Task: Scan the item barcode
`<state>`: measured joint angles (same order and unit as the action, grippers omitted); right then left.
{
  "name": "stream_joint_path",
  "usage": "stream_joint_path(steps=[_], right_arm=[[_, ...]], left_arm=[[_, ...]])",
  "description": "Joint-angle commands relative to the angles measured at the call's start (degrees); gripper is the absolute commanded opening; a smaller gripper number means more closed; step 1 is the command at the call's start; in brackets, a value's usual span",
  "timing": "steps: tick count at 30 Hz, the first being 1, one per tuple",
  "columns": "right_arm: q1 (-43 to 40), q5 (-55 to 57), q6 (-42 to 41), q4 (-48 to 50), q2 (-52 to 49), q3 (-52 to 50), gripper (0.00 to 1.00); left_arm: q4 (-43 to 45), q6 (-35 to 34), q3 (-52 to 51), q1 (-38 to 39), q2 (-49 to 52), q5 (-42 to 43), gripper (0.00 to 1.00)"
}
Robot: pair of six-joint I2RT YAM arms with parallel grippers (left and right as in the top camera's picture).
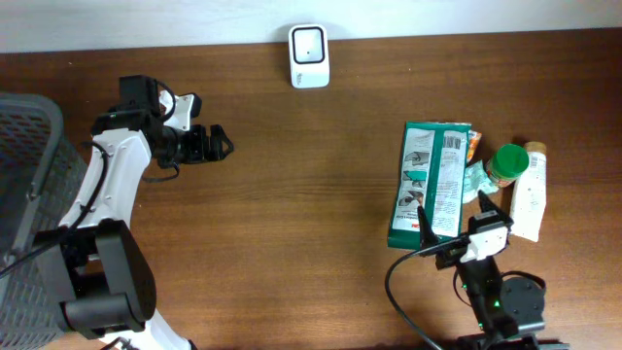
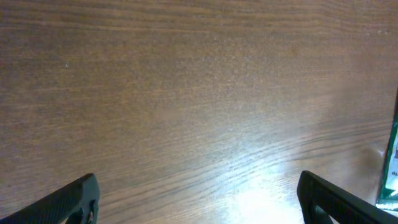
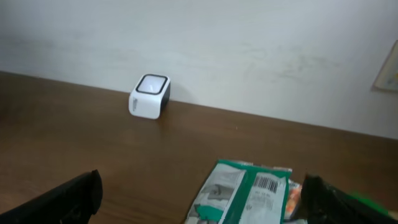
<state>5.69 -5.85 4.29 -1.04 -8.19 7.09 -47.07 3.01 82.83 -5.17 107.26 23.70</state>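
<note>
The item is a flat green and white box [image 1: 431, 183] lying at the right of the wooden table, barcode [image 1: 452, 144] facing up near its far end. A small white scanner [image 1: 309, 55] stands at the back edge by the wall. My right gripper [image 1: 453, 206] hovers open over the box's near end. In the right wrist view the box [image 3: 245, 193] and its barcode [image 3: 265, 184] lie between the spread fingers, with the scanner [image 3: 149, 96] far ahead to the left. My left gripper [image 1: 216, 144] is open over bare wood at the far left, holding nothing [image 2: 199, 199].
A green-lidded jar [image 1: 506, 165], a white tube [image 1: 531, 194] and an orange packet [image 1: 473, 148] crowd the box's right side. A grey mesh basket [image 1: 24, 175] stands at the left edge. The wall runs along the back.
</note>
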Motion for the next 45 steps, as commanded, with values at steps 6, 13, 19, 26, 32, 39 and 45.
stream_joint_path(steps=[6, 13, 19, 26, 32, 39, 45], right_arm=[[0.33, 0.55, -0.26, -3.06, 8.0, -6.78, 0.98], [0.33, 0.15, -0.26, -2.99, 8.0, -6.78, 0.99], [0.33, 0.15, -0.26, -2.99, 8.0, -6.78, 0.98], [0.33, 0.15, -0.26, -2.99, 8.0, -6.78, 0.98], [0.35, 0.15, -0.26, -2.99, 8.0, -6.78, 0.98], [0.33, 0.15, -0.26, -2.99, 8.0, -6.78, 0.98], [0.33, 0.15, -0.26, -2.99, 8.0, -6.78, 0.98]], left_arm=[[0.09, 0.28, 0.26, -0.15, -0.13, 0.24, 0.99], [0.09, 0.28, 0.26, -0.15, -0.13, 0.24, 0.99], [0.09, 0.28, 0.26, -0.15, -0.13, 0.24, 0.99], [-0.13, 0.31, 0.26, -0.15, -0.28, -2.05, 0.99], [4.33, 0.35, -0.9, 0.31, -10.16, -4.72, 0.99], [23.19, 7.02, -18.86, 2.05, -30.69, -5.29, 0.99], [39.3, 12.9, -47.04, 2.03, -55.82, -7.67, 0.99]])
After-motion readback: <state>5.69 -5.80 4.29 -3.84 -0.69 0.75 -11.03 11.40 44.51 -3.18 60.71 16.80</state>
